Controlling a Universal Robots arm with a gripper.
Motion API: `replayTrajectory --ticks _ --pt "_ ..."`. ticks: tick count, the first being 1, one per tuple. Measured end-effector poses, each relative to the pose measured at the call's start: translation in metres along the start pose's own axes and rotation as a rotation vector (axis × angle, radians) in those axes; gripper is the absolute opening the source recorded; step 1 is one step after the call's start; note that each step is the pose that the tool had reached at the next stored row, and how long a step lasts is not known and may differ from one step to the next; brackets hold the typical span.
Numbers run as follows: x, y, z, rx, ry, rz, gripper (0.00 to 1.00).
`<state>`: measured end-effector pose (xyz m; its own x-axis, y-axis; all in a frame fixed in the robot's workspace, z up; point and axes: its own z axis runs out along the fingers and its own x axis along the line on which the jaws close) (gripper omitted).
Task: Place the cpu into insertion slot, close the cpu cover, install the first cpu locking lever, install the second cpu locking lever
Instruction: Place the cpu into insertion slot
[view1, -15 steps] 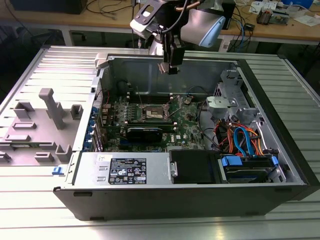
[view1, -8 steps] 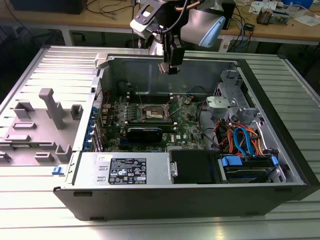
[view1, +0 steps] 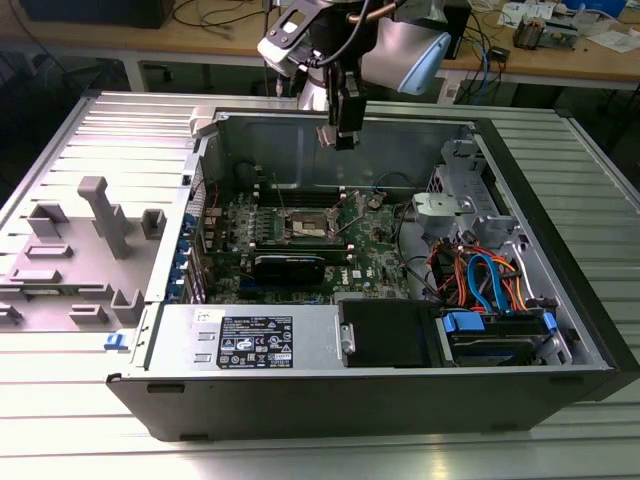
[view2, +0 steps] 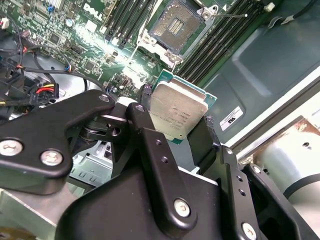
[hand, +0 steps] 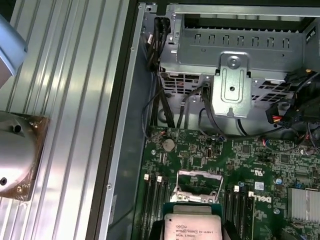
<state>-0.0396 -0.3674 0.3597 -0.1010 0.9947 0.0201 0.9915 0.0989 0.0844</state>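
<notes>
My gripper (view2: 177, 119) is shut on the cpu (view2: 181, 111), a small square chip with a silver-grey top and green edge, gripped by two opposite sides. In the exterior view the gripper (view1: 344, 138) hangs high above the motherboard inside the open computer case. The insertion slot (view2: 181, 21) lies below on the board, its dark centre bare inside a silvery rim. In the first wrist view the cpu (hand: 193, 226) sits over the socket area, and the cpu cover (hand: 199, 181) stands raised just beyond it. The socket (view1: 307, 226) is at the board's middle.
Long black memory slots (view2: 226, 36) flank the socket. A coin battery (hand: 169, 145), a grey drive cage (hand: 235, 55) and bundled cables (view1: 480, 275) lie on the exterior view's right. A black card (view1: 288, 268) and the power supply (view1: 255, 338) sit nearer the front. Grey fixtures (view1: 100, 225) stand on the table.
</notes>
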Motion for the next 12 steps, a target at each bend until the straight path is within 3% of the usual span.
replayTrajectory --ticks 9,12 --pt "-0.0041 -0.0011 0.0035 0.0009 -0.0036 0.044 0.54" --pt "-0.0041 -0.0016 0.0069 0.0109 -0.0049 0.069 0.54"
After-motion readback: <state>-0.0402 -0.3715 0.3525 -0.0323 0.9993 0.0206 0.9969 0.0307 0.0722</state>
